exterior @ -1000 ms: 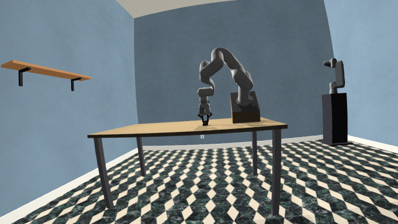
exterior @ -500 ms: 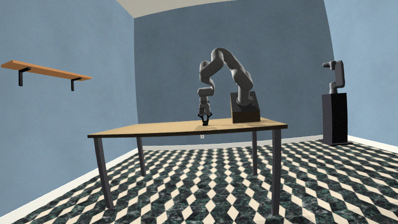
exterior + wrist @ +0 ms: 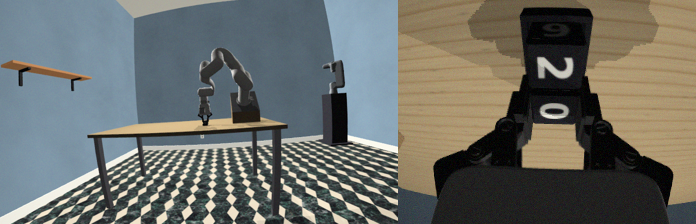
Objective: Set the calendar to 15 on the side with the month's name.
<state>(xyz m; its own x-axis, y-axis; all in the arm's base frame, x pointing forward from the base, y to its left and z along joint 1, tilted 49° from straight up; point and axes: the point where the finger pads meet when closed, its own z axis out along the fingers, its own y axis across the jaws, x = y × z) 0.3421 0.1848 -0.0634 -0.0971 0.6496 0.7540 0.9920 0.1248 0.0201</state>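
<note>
My gripper (image 3: 554,89) is shut on a black calendar cube (image 3: 556,56) with white digits. In the wrist view the cubes' faces towards the camera read 2 and 0, and a third digit on the far face is dim but looks like a 9. In the exterior view the gripper (image 3: 205,121) points straight down and holds the cube just above the wooden table (image 3: 189,127), near its middle; I cannot tell whether the cube touches the top. The other cube is in view, right by the gripped one; I cannot make out the tray.
The arm's dark base block (image 3: 245,109) stands on the table at the back right. A second robot on a black pedestal (image 3: 335,118) stands on the floor at the far right. A wall shelf (image 3: 44,70) hangs at the left.
</note>
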